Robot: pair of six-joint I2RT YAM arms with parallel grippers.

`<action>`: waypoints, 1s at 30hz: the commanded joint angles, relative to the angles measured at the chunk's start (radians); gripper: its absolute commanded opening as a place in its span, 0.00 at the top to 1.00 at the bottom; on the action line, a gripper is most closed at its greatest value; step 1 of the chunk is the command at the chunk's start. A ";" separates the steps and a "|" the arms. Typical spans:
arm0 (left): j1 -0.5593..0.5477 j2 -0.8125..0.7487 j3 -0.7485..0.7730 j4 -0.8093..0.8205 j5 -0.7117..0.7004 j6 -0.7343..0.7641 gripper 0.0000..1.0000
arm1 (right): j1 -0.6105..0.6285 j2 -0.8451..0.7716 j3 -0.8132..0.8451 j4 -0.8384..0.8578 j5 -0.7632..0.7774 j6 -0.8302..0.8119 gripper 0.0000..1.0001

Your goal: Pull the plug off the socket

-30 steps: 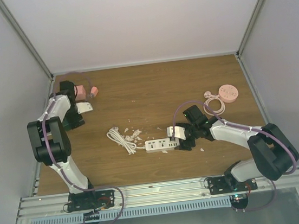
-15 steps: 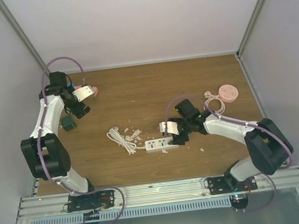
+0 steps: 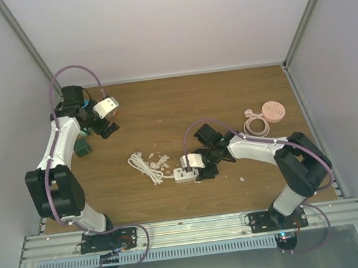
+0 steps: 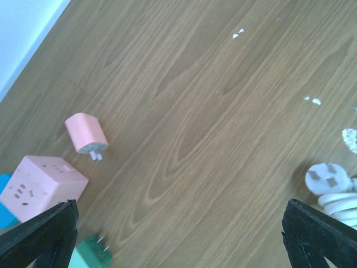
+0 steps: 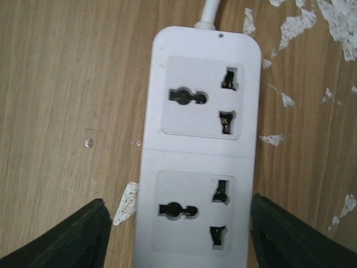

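A green plug lies loose on the wooden table, prongs free; it also shows in the left wrist view. A pink cube socket and a pink plug lie near it, apart from each other. My left gripper hangs open and empty above the table, right of them. My right gripper is open, its fingers on either side of a white power strip whose two sockets are empty. The strip also shows in the top view.
A coiled white cord with its plug lies left of the strip and shows in the left wrist view. A pink round device with a coiled cable sits at the right. White flecks dot the table. Grey walls enclose the sides.
My right gripper has moved left along the power strip. My left gripper has lifted from the green plug and swung toward the back right; the green plug now lies on the table.
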 commanded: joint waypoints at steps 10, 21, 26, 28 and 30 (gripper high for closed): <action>-0.145 -0.083 -0.061 0.074 0.062 -0.085 0.01 | -0.031 -0.075 -0.096 -0.096 0.115 -0.073 0.57; -0.211 -0.070 -0.097 0.101 0.073 -0.129 0.01 | -0.318 -0.273 -0.258 -0.174 0.144 -0.310 0.60; -0.230 -0.056 -0.098 0.108 0.066 -0.140 0.01 | -0.487 -0.317 -0.292 -0.207 0.160 -0.495 0.60; -0.235 -0.054 -0.098 0.111 0.067 -0.144 0.01 | -0.568 -0.322 -0.292 -0.222 0.156 -0.560 0.60; -0.240 -0.054 -0.099 0.114 0.067 -0.146 0.01 | -0.630 -0.319 -0.284 -0.232 0.153 -0.612 0.60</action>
